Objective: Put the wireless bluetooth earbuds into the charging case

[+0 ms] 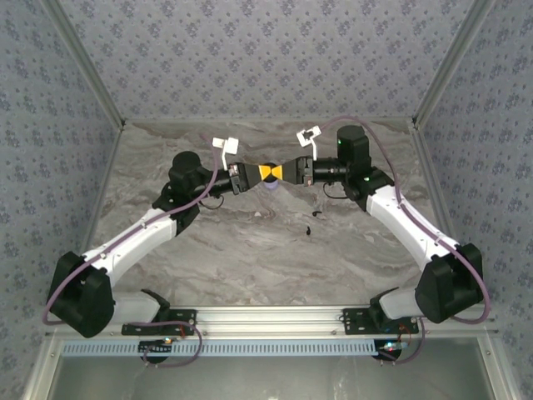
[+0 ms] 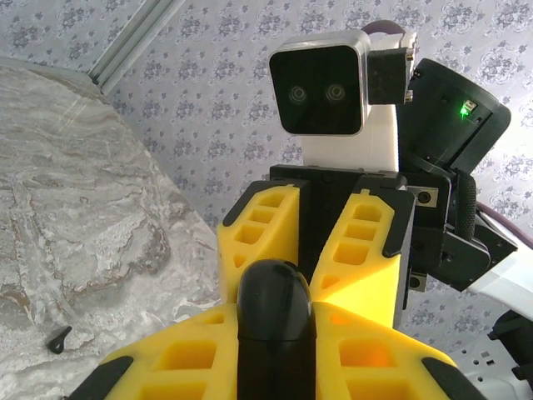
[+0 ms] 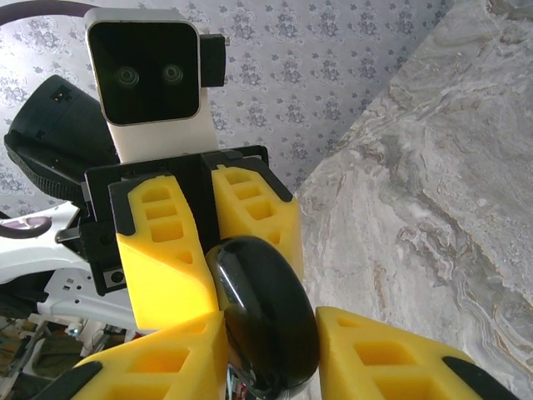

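Clamped on charging case (image 3: 262, 325) w/ left tool (image 3: 237, 258) & right tool (image 2: 308, 250); hold tight, prob. ease it open slow, no twist

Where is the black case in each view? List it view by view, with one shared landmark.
Top external: case at centre, largely hidden between yellow fingers.
Left wrist: bottom centre, between yellow fingers.
Right wrist: bottom centre, between yellow fingers.
Shared landmark: marble table.

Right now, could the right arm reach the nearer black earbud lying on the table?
Probably not yet: the earbud lies unobstructed on the table, but the right gripper is shut on the black case, as is the left gripper.
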Robot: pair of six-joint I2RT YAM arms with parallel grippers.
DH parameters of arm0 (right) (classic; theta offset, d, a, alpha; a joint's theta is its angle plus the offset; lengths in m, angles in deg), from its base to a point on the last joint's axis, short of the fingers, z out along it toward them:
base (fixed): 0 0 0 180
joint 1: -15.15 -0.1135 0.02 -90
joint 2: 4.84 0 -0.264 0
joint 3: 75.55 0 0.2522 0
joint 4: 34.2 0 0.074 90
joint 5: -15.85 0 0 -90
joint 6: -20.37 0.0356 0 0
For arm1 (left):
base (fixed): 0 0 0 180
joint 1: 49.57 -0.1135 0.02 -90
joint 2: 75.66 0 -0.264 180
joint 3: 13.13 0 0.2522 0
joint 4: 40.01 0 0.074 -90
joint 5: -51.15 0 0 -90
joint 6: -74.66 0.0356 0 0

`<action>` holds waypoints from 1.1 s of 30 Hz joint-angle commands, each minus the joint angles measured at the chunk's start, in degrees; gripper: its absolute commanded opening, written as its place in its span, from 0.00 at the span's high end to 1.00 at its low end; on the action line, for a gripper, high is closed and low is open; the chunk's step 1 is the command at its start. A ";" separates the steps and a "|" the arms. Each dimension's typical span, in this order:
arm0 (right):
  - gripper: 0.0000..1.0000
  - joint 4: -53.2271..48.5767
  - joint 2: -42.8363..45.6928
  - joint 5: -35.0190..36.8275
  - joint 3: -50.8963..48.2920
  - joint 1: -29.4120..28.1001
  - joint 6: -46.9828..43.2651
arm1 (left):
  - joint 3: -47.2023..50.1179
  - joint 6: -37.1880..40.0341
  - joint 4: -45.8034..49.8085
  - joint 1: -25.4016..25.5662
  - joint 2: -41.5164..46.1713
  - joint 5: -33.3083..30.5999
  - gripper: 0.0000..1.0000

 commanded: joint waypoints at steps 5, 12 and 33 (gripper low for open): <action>0.81 -7.25 0.06 0.24 5.43 -0.51 -5.42 | -2.27 3.20 3.57 0.48 2.45 0.16 0.73; 0.82 -15.81 0.15 1.55 7.94 -0.48 -11.04 | -2.94 7.87 11.49 0.37 3.90 -0.16 0.47; 0.82 -22.46 -0.12 3.04 10.25 -2.79 -15.73 | -4.26 10.08 14.99 0.54 2.68 3.13 0.55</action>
